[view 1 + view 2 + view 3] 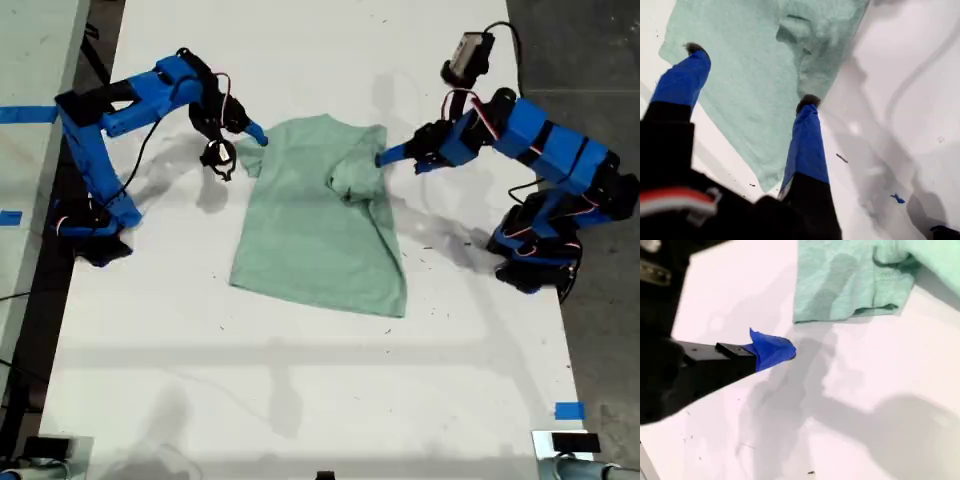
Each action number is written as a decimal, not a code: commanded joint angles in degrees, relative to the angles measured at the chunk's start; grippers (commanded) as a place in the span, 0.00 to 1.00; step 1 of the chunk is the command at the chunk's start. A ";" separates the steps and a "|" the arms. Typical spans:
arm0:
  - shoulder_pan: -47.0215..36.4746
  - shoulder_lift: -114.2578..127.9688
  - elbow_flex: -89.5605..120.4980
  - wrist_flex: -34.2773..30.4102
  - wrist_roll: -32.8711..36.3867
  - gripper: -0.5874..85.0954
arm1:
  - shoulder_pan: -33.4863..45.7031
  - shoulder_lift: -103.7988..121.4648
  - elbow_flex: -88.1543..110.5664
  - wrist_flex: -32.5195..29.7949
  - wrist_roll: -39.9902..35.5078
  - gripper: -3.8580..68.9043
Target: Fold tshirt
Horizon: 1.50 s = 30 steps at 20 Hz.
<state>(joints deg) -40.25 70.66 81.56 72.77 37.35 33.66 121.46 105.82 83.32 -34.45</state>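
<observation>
Our pale mint tshirt lies mid-worktop, one sleeve bunched inward at its two o'clock, our first gripper's jaws spread empty above it, our second gripper's state unclear.

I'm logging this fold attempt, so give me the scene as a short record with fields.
surface: white table
tshirt: mint green, mostly flat, one sleeve folded inward on the exterior view's right
my first tool: open, spread over the cloth by the folded sleeve
my second tool: near the other sleeve, holding nothing visible; open or shut unclear
fold: barely begun
</observation>
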 commanded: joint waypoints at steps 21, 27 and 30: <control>-2.55 2.64 -16.44 13.80 -1.49 0.01 | 0.09 8.35 8.00 -4.48 1.58 0.46; 9.58 0.09 -27.33 7.38 -1.41 0.01 | 0.18 9.14 9.32 -5.10 1.93 0.46; 14.33 -11.78 -38.06 3.25 -0.70 0.01 | -0.09 9.14 9.23 -5.10 2.29 0.45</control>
<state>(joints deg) -29.09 62.40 51.06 79.54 36.74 33.66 128.32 115.49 79.98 -32.78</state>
